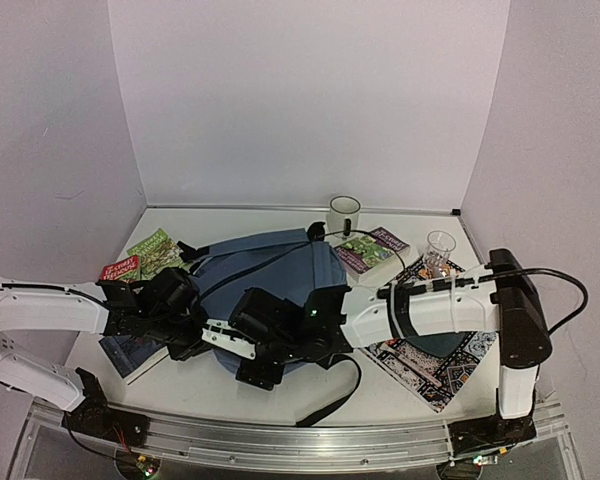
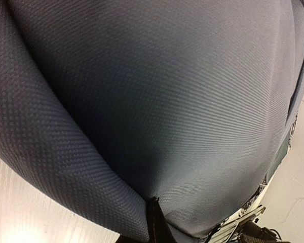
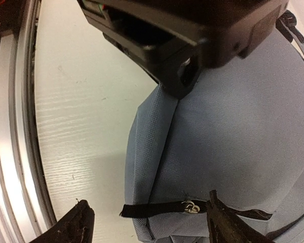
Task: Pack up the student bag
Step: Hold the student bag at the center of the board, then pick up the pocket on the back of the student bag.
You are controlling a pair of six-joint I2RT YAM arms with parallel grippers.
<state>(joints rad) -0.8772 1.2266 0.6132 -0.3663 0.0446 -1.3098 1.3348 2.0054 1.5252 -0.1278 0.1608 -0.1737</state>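
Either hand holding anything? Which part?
Left hand is pinched shut on the student bag, on a fabric fold at its edge. Right hand is open, holding nothing.

The soft fabric backpack (image 1: pixel 280 262) is slate-blue with a fine woven grain, and its webbing strap (image 3: pixel 152 208) is black. The flat cloth mat (image 1: pixel 435 370) has a dense black-and-white pattern around a dark teal middle. The table (image 1: pixel 210 385) is white.

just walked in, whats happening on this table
Two robot arms are working on the student bag, which lies mid-table. The left gripper is shut on a fold of its fabric, pinching it up. The right gripper hangs open over the zipper pull near the bag's edge, gripping nothing. Around the bag lie books, a mug and a glass, not yet packed.
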